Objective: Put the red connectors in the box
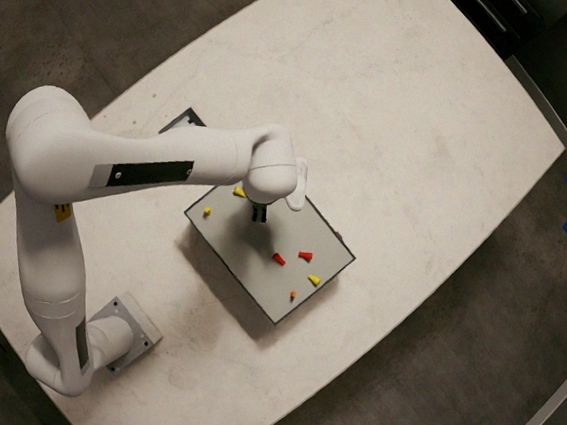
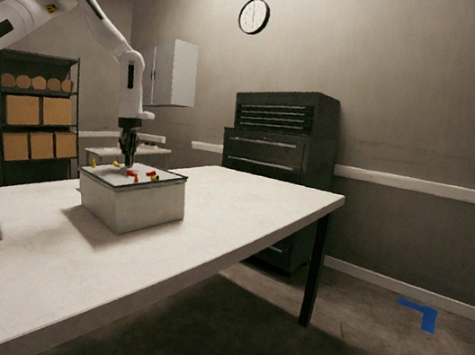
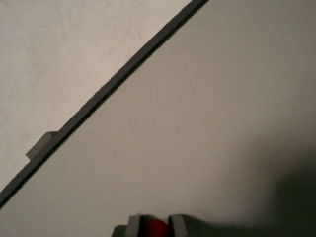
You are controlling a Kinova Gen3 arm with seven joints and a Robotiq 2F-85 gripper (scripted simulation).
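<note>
My gripper (image 1: 258, 216) (image 2: 127, 160) (image 3: 154, 229) points straight down onto the grey lid (image 1: 246, 273) (image 2: 108, 177) (image 3: 197, 123) of the tool case, near its back edge. In the wrist view its two fingers press against a red wire connector (image 3: 155, 228) resting on the lid. Two more red connectors (image 1: 279, 258) (image 1: 305, 255) lie loose toward the lid's right side. The steel junction box (image 1: 186, 116) shows only as a corner behind my forearm, on the table beyond the case.
Yellow connectors (image 1: 313, 279) (image 1: 238, 191) (image 1: 206, 211) and a small orange connector (image 1: 293, 295) also lie on the lid. The case has a dark rim and a small latch (image 3: 41, 145) on its side. My arm's base plate (image 1: 128, 340) is bolted at the table's front left.
</note>
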